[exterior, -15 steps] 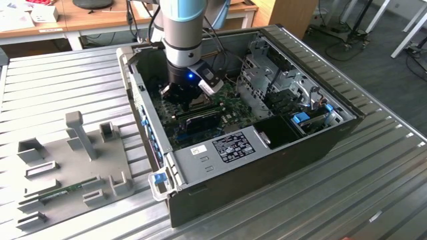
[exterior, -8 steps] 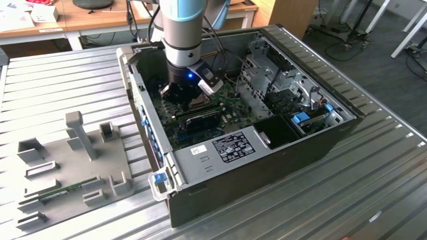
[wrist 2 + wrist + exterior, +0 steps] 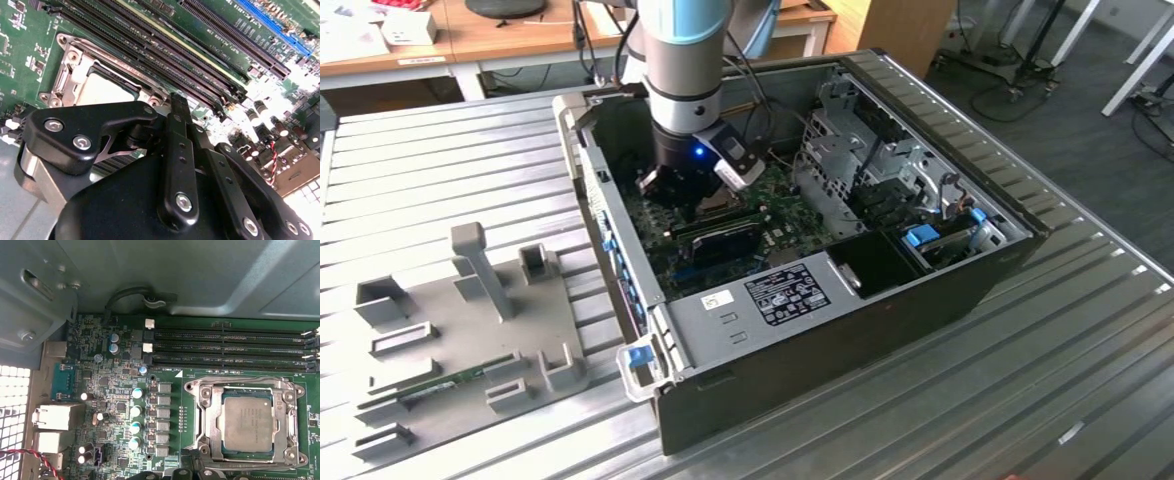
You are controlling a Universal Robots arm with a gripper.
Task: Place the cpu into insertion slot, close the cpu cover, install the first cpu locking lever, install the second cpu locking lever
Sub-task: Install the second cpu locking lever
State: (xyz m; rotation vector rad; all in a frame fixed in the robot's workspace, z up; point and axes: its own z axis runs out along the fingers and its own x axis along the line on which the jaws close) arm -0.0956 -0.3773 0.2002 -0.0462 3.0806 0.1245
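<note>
I'm down inside the open PC case (image 3: 987,250), which lies on its side on the slatted metal table (image 3: 440,170); my gripper (image 3: 698,200) hangs just over the green motherboard (image 3: 774,215).

The insertion slot (image 3: 200,390) holds the cpu (image 3: 247,422), seated flat w/ grey top up. The cpu cover (image 3: 287,427) lies down flat around it, chip showing thru the window.

In the second wrist view my gripper (image 3: 177,107) has nothing in it; black fingers (image 3: 178,150) look drawn together, tip beside the socket rim next to the long black memory slots (image 3: 165,50).

Exterior view adds a grey fixture tray (image 3: 467,330) on the table at the exterior view's left, well apart from the case.
</note>
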